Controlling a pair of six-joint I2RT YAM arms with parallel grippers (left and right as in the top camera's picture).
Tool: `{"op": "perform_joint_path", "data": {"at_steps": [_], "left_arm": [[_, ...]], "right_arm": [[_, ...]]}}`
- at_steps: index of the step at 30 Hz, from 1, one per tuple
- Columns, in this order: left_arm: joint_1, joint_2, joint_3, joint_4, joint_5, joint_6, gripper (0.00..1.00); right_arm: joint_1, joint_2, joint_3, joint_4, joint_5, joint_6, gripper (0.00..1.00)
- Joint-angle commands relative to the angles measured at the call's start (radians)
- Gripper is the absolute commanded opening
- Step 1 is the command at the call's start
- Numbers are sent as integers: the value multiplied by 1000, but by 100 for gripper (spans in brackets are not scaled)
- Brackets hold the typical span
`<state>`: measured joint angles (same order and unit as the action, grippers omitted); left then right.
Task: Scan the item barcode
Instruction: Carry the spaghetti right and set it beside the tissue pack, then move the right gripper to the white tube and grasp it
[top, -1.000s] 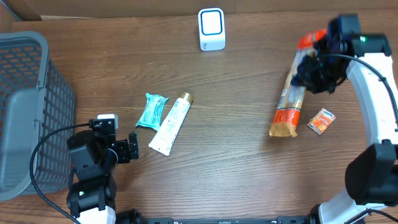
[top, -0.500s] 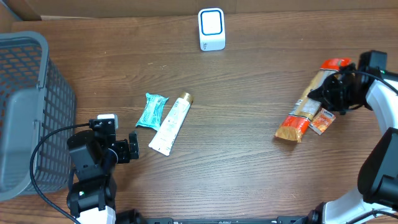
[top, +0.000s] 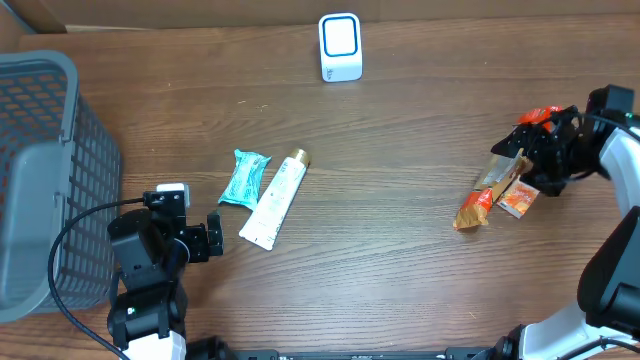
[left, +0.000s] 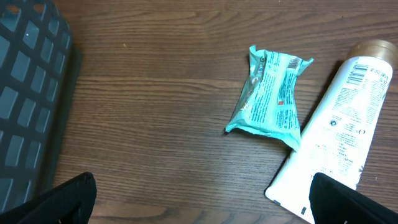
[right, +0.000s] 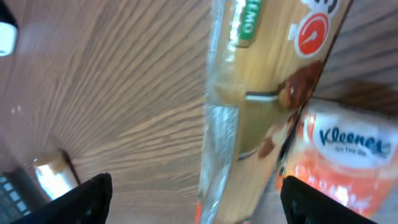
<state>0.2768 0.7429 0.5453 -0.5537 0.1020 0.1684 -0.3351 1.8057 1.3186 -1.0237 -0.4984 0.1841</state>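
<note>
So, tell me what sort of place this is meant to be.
Probably a mock shop checkout, laid out on a wooden table: a white scanner stands at the back, a grey basket sits at one side, and goods such as a pasta packet and a tube lie loose.

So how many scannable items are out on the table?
4: teal packet and white tube left of centre; pasta pack and orange tissue pack by the right gripper. The basket could hide more.
</note>
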Motion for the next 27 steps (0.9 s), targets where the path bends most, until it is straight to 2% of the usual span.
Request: {"op": "perform_joint_path", "data": {"at_steps": [1,4,7,13,18,20,27], "left_arm": [[5,2,-2,3,14,19,100],[5,2,-2,3,14,19,100],[5,2,-2,3,14,19,100],[5,2,-2,3,14,19,100],[5,2,-2,3,14,19,100],[5,2,-2,4,14,19,100],[5,2,-2,3,14,19,100]], "right_arm": [[9,-68,134,-69,-19,-2,87],[63,-104,201,-107,-21,31,87],[163,-124,214,-64,-79,59,87],[426,-67,174,143,-101,188,88],[627,54,155,306,-97,326,86],[698,98,155,359,-76,375,84],[875,202,155,463,127,480,84]]}}
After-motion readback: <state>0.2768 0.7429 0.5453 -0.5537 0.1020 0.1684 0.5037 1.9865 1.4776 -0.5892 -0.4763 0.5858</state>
